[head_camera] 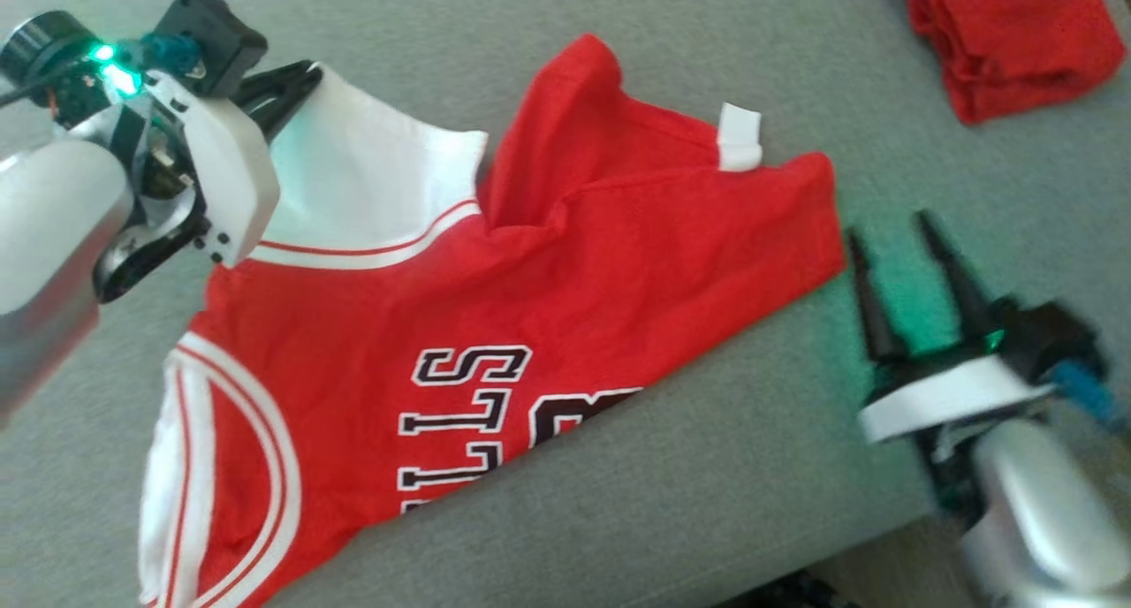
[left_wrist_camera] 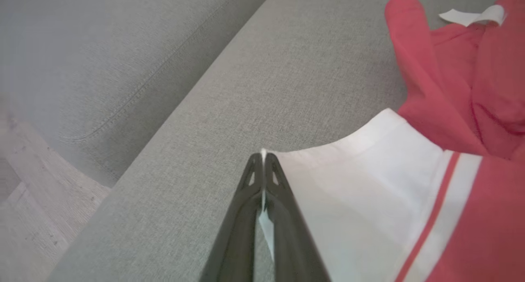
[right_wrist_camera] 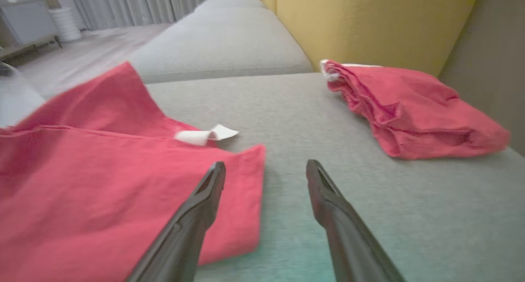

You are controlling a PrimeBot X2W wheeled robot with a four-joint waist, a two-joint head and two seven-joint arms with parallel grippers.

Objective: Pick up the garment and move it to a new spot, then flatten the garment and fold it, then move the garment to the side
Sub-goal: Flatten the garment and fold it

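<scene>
The garment [head_camera: 495, 307] is a red jersey with white trim and black lettering, spread across the grey sofa seat [head_camera: 707, 467]. My left gripper [head_camera: 296, 82] is shut on the garment's white upper-left corner; the left wrist view has that white corner [left_wrist_camera: 348, 183] pinched between the closed fingers [left_wrist_camera: 283, 216]. My right gripper [head_camera: 892, 232] hangs open just right of the garment's right edge. In the right wrist view its left finger [right_wrist_camera: 209, 192] lies over the red cloth edge [right_wrist_camera: 123, 183], the other over bare cushion.
A second red garment [head_camera: 1007, 34] lies bunched at the seat's back right, also [right_wrist_camera: 410, 110]. Yellow backrest [right_wrist_camera: 369, 23] rises behind it. The seat's front edge runs lower right [head_camera: 884, 537]; wooden floor [left_wrist_camera: 24, 216] lies beyond the left end.
</scene>
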